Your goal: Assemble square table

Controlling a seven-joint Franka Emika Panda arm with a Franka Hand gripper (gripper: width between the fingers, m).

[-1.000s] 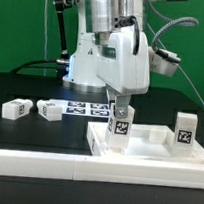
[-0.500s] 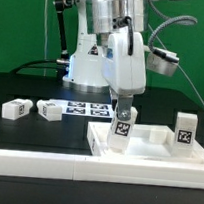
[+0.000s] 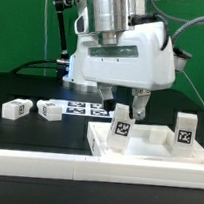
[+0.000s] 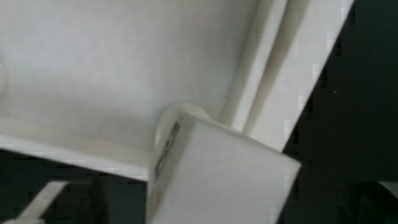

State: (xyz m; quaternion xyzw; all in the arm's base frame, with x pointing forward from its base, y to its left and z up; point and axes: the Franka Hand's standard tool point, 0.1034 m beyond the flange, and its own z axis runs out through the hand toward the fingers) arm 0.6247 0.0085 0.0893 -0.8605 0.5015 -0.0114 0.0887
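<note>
Two fingers of the gripper point straight down and stand one on each side of the top of a white leg, so the leg is directly under and between them. The gap between them looks clearly wider than the leg, so the pads do not grip its sides. The long axis of the leg is nearly vertical, maybe leaning a little, and its tagged face looks toward the exterior camera. Its foot sits on the slab of the square table, right below the fingers. In the wrist view the leg shows as a plain white block against the slab and its raised rim, and no pad shows clearly there. I judge that the coming move turns on this vertical line: any turn or push should go along the leg's own axis, down into the slab

Further out from the fingers, toward the exterior view's right, a second leg stands upright on the same slab, well apart. On the opposite side, off the slab, a third leg and beyond it a fourth leg lie on the black table. Behind the fingers lies the marker board, and in front of the slab runs a white border rail. None of these stands near enough to the fingers to be in the way, as I judge it
</note>
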